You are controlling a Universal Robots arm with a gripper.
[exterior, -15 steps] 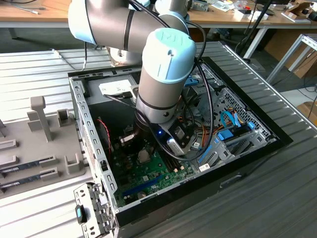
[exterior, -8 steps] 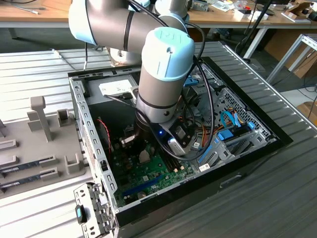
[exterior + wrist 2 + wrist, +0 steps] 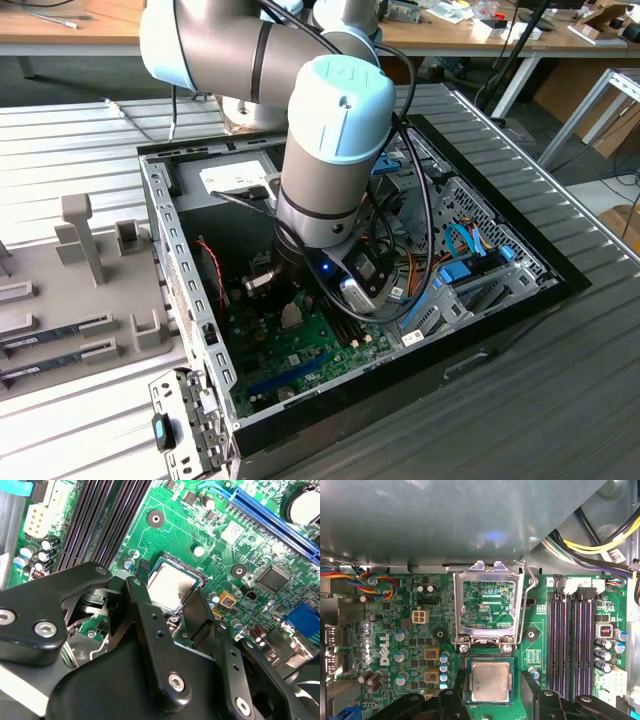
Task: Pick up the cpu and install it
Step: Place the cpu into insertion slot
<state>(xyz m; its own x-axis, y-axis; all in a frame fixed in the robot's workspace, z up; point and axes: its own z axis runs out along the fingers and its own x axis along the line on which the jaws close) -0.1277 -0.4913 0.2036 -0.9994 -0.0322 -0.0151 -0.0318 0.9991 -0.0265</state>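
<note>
Ribbed metal table [image 3: 560, 400] holds open computer case [image 3: 170, 240]; cpu [image 3: 492, 680] lies flat in socket [image 3: 487, 656] between my released fingers [image 3: 530, 690]; retention plate [image 3: 487, 571] beyond them flipped open, clamping left.

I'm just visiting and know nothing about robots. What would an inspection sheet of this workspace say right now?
Surface: ribbed metal table, carrying an open computer case.
Job's things: cpu lies flat in its socket on the green circuit board; the socket's metal cover is flipped open beside it.
Clutter: grey holder tray at the exterior view's left, with long thin sticks in it.
Grippers: gripper low over the cpu, jaws open, one either side, a gap showing.
Cables: yellow and black wire bundle inside the case; black cable along the arm.
Surroundings: wooden workbenches behind the table.
</note>
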